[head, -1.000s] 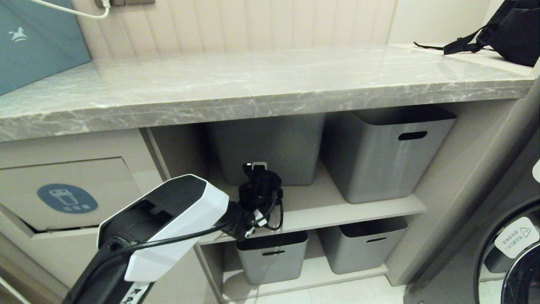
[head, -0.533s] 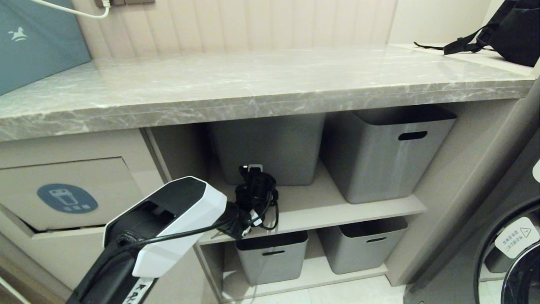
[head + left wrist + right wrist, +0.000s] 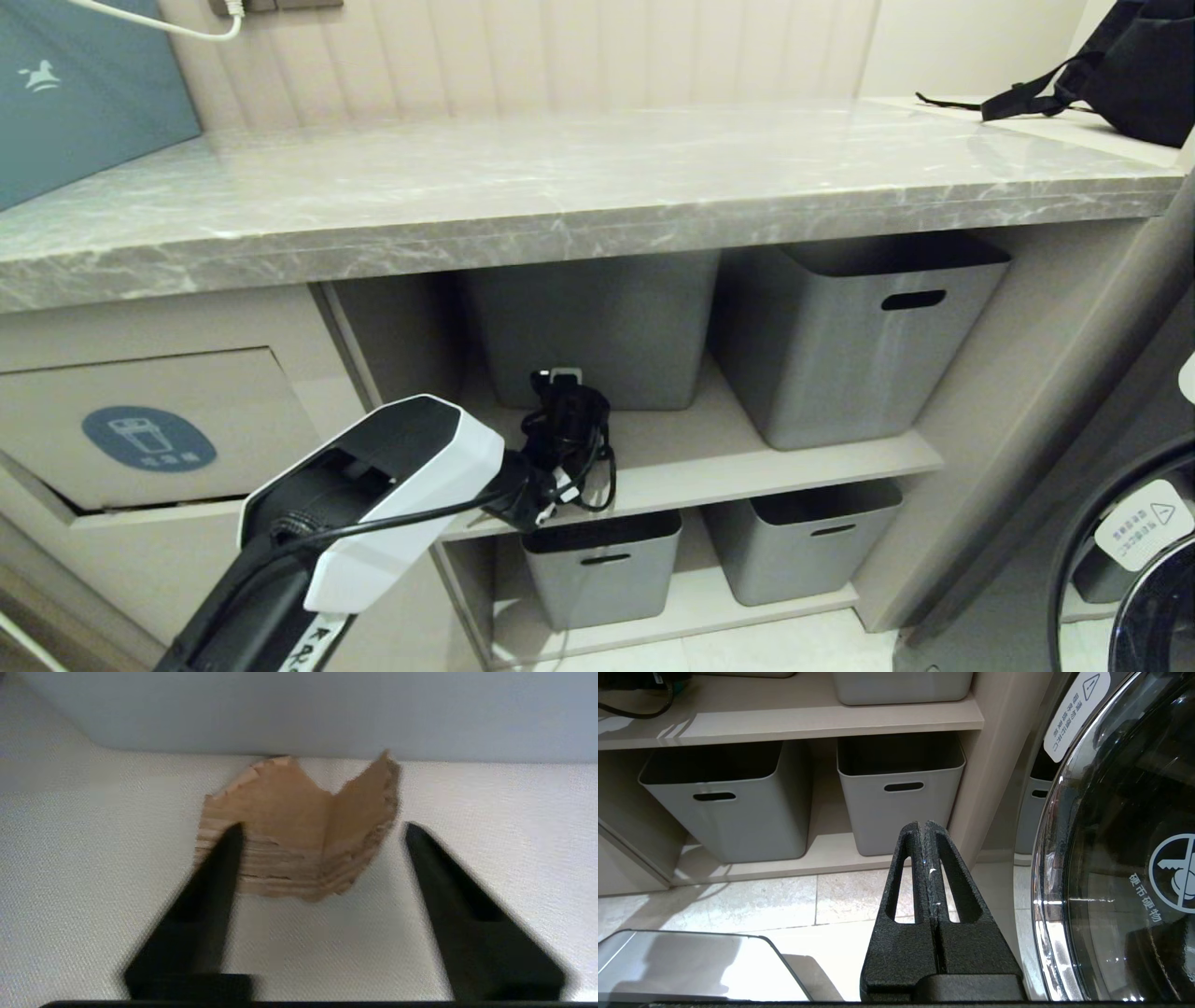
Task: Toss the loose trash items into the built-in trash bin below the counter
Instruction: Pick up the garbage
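Left tool (image 3: 322,833) is seen mid-frame, parted around folded cardboard scrap (image 3: 299,835), not clamped; right tool (image 3: 927,828) is pressed closed, empty.

Four grey tubs (image 3: 859,327) stand under the worktop (image 3: 560,196): two per shelf. One cardboard scrap (image 3: 299,835) shows. One black backpack (image 3: 1120,65) lies on the worktop.

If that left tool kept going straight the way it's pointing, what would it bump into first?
Most likely the folded cardboard scrap, standing on the beige shelf between the left tool's open fingers. Just behind the scrap is the grey tub. How far apart they are is hard to judge.
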Robot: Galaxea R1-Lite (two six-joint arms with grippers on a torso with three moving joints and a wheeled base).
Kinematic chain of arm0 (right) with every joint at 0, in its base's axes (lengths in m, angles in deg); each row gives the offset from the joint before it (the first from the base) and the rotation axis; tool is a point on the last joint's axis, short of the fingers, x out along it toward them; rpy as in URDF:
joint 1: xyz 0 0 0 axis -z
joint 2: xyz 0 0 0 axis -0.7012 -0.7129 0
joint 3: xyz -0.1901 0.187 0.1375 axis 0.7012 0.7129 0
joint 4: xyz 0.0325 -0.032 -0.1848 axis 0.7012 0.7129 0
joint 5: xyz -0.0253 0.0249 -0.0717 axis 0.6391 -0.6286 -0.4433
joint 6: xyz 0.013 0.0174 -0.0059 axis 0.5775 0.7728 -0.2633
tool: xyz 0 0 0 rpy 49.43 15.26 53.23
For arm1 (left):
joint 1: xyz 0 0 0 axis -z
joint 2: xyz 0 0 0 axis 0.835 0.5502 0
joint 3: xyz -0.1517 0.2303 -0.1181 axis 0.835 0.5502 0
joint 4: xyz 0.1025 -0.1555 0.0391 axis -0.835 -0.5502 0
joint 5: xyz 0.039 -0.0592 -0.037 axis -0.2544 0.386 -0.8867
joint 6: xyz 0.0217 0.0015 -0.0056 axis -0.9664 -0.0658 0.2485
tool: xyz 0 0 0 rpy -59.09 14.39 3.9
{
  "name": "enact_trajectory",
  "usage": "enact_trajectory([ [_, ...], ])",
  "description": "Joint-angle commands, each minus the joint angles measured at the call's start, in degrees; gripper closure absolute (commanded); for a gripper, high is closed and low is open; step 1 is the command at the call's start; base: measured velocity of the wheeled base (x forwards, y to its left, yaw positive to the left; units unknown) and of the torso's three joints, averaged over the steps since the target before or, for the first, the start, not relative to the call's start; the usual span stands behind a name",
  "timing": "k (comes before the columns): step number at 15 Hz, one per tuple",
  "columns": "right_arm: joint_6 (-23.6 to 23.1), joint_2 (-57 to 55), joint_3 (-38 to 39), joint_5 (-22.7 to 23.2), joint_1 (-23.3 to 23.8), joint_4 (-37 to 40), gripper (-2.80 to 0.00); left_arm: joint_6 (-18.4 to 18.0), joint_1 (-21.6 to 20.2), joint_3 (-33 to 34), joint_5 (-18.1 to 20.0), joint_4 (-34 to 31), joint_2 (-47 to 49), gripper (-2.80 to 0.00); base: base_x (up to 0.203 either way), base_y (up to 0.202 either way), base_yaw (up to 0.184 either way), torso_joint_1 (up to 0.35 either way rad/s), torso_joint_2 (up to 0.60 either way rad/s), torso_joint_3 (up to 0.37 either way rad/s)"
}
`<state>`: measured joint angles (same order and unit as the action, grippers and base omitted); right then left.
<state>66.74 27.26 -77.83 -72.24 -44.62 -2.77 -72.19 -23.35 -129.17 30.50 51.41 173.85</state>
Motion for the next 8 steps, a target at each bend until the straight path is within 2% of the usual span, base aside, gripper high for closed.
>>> enact_trajectory([
  [1, 0.0, 0.0, 0.0, 0.0, 0.0, 0.1, 0.00, 0.1, 0.0, -0.1, -0.2, 0.3, 0.2, 0.00, 0.000, 0.000, 0.000, 0.000, 0.00, 0.000],
  [8, 0.0, 0.0, 0.0, 0.0, 0.0, 0.1, 0.00, 0.3, 0.4, 1.9, -0.4, 0.8, -3.2, 0.00, 0.000, 0.000, 0.000, 0.000, 0.00, 0.000],
])
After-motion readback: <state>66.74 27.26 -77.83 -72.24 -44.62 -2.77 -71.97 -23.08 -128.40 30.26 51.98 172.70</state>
